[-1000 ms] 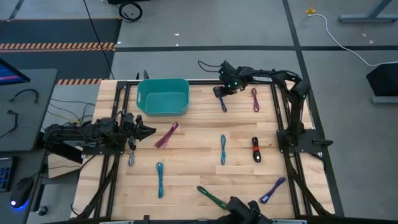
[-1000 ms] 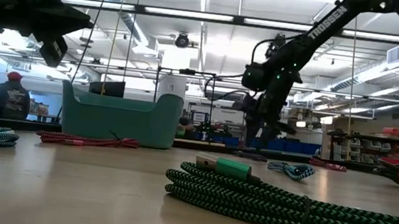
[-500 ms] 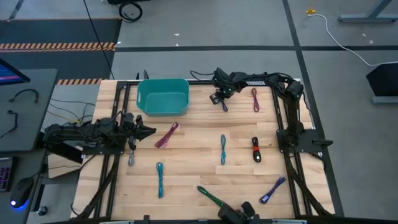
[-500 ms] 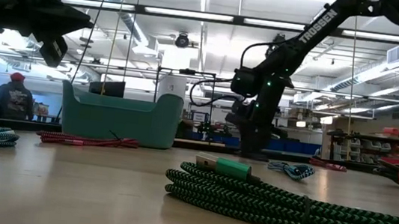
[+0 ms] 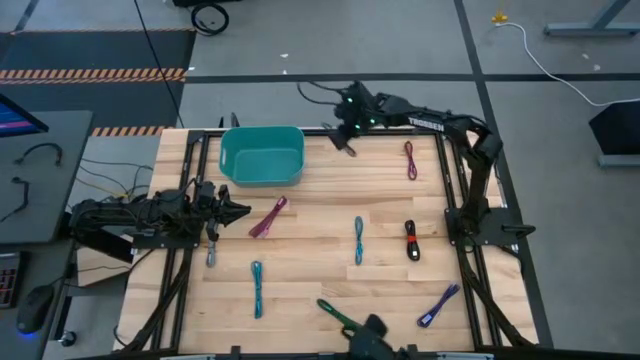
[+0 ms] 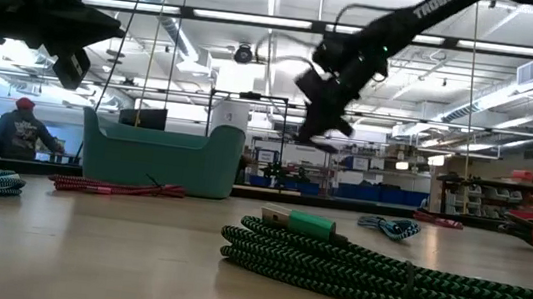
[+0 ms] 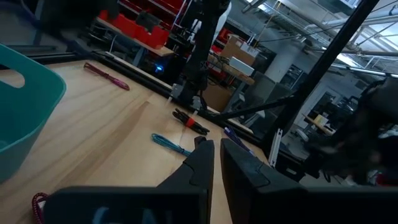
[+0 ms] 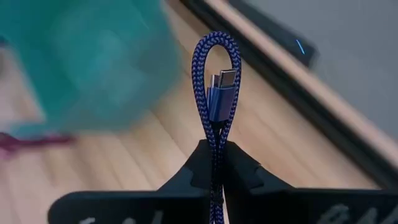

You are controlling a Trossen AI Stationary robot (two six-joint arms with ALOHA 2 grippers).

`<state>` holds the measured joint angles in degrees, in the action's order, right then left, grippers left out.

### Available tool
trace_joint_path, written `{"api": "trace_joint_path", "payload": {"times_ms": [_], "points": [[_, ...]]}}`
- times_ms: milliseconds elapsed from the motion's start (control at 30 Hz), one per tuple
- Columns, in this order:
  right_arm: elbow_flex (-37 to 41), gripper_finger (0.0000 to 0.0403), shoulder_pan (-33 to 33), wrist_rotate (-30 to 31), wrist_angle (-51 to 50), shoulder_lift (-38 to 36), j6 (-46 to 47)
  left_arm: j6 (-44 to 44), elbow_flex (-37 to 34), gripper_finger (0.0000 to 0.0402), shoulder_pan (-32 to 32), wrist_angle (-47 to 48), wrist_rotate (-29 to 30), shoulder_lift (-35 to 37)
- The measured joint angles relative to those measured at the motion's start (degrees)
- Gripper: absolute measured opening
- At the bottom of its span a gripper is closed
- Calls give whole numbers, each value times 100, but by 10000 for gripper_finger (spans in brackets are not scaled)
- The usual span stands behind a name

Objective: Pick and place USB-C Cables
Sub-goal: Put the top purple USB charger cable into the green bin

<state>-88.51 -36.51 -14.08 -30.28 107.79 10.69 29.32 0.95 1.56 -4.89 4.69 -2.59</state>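
Note:
My right gripper (image 5: 341,139) hangs above the table's far edge, just right of the teal bin (image 5: 262,155), and is shut on a blue-purple USB-C cable bundle (image 8: 216,81). More cables lie flat on the wood: magenta (image 5: 268,216), pink-purple (image 5: 410,160), teal (image 5: 358,240), red-black (image 5: 411,241), purple (image 5: 438,305), green (image 5: 340,317), another teal (image 5: 257,288) and grey (image 5: 212,255). My left gripper (image 5: 240,210) waits shut at the table's left side, holding nothing. My right gripper pinches the folded blue-purple cable between its two fingers (image 8: 199,165), several strands together (image 8: 216,134). The looped end with a connector (image 8: 219,93) sticks out past the fingertips. In the low view the cable is lifted clear of the table.
The bin stands at the far left of the wood. The dark frame rails (image 5: 450,190) run along the table's sides. The green cable (image 6: 373,272) lies close to the low camera. A person (image 6: 15,131) stands in the room beyond.
My right gripper has taken hold of the blue-purple cable that lay near the far edge. It has risen with the cable and gone toward the far edge and the bin. The cable is now lifted clear of the wood.

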Motion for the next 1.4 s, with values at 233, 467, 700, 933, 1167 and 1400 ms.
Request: {"api": "trace_joint_path", "payload": {"times_ms": [233, 467, 700, 933, 1167, 1400], "points": [[-1372, 17, 675, -100, 1485, 404, 1176, 0, -1, 38, 0, 0, 0, 0], [-2486, 17, 1311, 429, 2170, 1476, 1027, 0, 0, 37, 0, 0, 0, 0], [-3736, 17, 1427, 291, 851, 2623, -36, 0, 0, 33, 2, 0, -2, 0], [-4487, 48, 1432, 222, -202, 3236, -204, 0, 0, 40, 2, 0, 7, 0], [-4507, 57, 1432, 242, -410, 3255, -199, -2, -2, 34, 0, 5, -1, 0], [-4507, 88, 1390, 242, -570, 3242, -11, 0, -2, 37, 0, 2, 0, 0]]}}
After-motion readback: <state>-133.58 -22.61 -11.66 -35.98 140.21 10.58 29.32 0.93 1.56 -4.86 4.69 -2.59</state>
